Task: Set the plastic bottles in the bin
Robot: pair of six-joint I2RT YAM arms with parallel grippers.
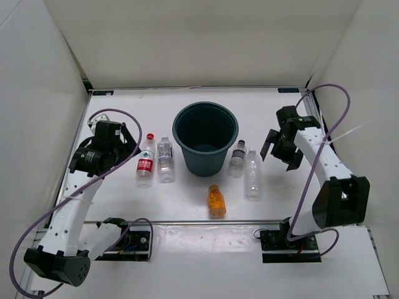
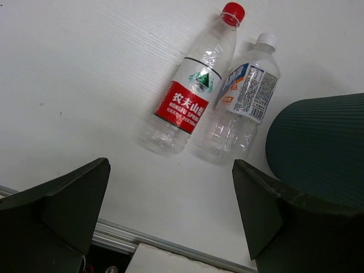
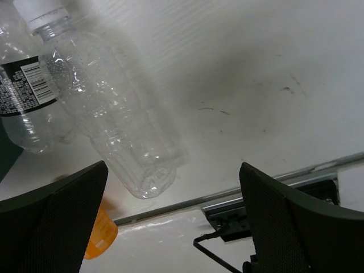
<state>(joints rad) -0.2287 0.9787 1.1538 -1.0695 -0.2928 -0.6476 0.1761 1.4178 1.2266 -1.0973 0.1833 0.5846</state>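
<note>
White worktop (image 1: 124, 205) carries teal-grey bin (image 1: 206, 163), upright, centre-back. L hand (image 2: 170, 187) & R hand (image 3: 173, 176) both spread wide, holding nothing. Left of bin lie red-label bottle (image 1: 144, 163) & white-cap bottle (image 1: 165, 160), side by side. Right of it are black-label bottle (image 1: 237, 159) & plain clear bottle (image 1: 252, 174). Orange bottle (image 1: 216, 201) lies nearer arms.

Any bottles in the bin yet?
No, the bin is bare inside in the top view; five bottles lie outside it.
</note>
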